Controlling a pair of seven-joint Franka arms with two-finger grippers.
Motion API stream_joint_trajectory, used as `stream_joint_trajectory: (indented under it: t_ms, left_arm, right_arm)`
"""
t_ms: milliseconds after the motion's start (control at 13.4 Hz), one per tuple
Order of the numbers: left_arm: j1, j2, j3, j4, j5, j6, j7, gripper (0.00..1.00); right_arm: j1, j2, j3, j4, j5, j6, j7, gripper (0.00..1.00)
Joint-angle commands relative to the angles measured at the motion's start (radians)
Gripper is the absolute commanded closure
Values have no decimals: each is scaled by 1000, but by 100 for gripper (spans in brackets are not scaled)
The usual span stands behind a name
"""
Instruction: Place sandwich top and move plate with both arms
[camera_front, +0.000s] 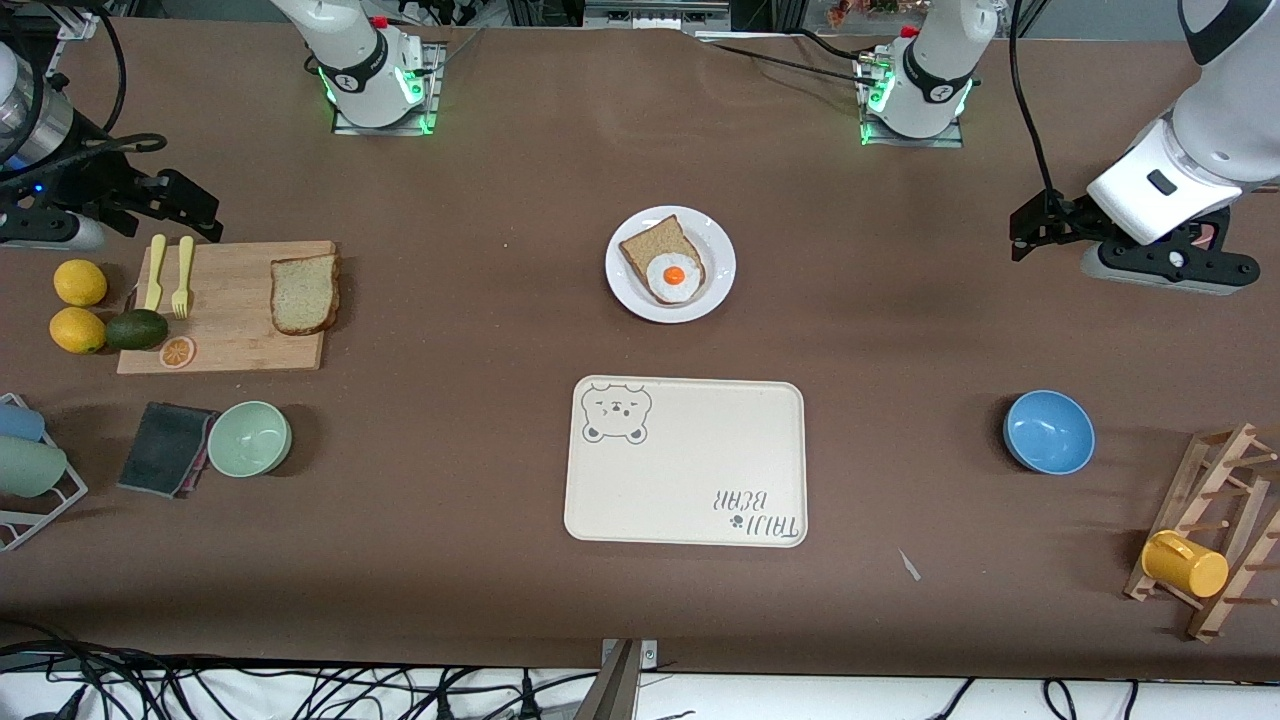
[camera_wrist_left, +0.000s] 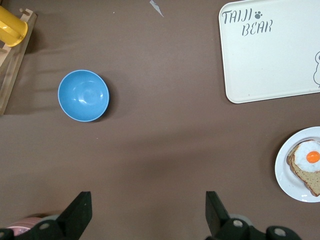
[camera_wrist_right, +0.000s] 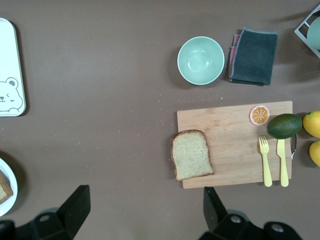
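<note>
The sandwich top (camera_front: 305, 294), a plain brown bread slice, lies on a wooden cutting board (camera_front: 230, 330) toward the right arm's end of the table; it also shows in the right wrist view (camera_wrist_right: 191, 161). The small white plate (camera_front: 715, 290) at the table's middle bears a bread slice with a fried egg (camera_front: 672, 276); the plate also shows in the left wrist view (camera_wrist_left: 283, 170). My right gripper (camera_front: 195, 212) (camera_wrist_right: 142, 207) is open and empty, up beside the board. My left gripper (camera_front: 1030, 228) (camera_wrist_left: 147, 210) is open and empty, over bare table at the left arm's end.
A cream bear tray (camera_front: 686, 460) lies nearer the camera than the plate. A blue bowl (camera_front: 1049, 431) and a wooden rack with a yellow cup (camera_front: 1184, 563) sit at the left arm's end. A green bowl (camera_front: 250, 438), dark cloth (camera_front: 165, 449), lemons and avocado surround the board, and a yellow fork and knife (camera_front: 183, 275) lie on it.
</note>
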Motion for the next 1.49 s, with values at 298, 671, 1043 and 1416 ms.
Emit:
stream_joint_trajectory:
  t_ms: [298, 671, 1043, 1416]
  left_arm:
    - [11, 4, -6, 25, -27, -23, 10, 0]
    - [13, 6, -6, 25, -28, -23, 18, 0]
    - [11, 6, -6, 25, -27, -23, 12, 0]
    - [10, 6, -7, 25, -27, -23, 10, 0]
  right_arm:
    - [-29, -2, 2, -6, 16, 1, 8, 0]
    - [-27, -7, 5, -24, 7, 0, 17, 0]
    - [-24, 0, 12, -116, -1, 82, 17, 0]
    - [-7, 88, 48, -194, -26, 182, 23, 0]
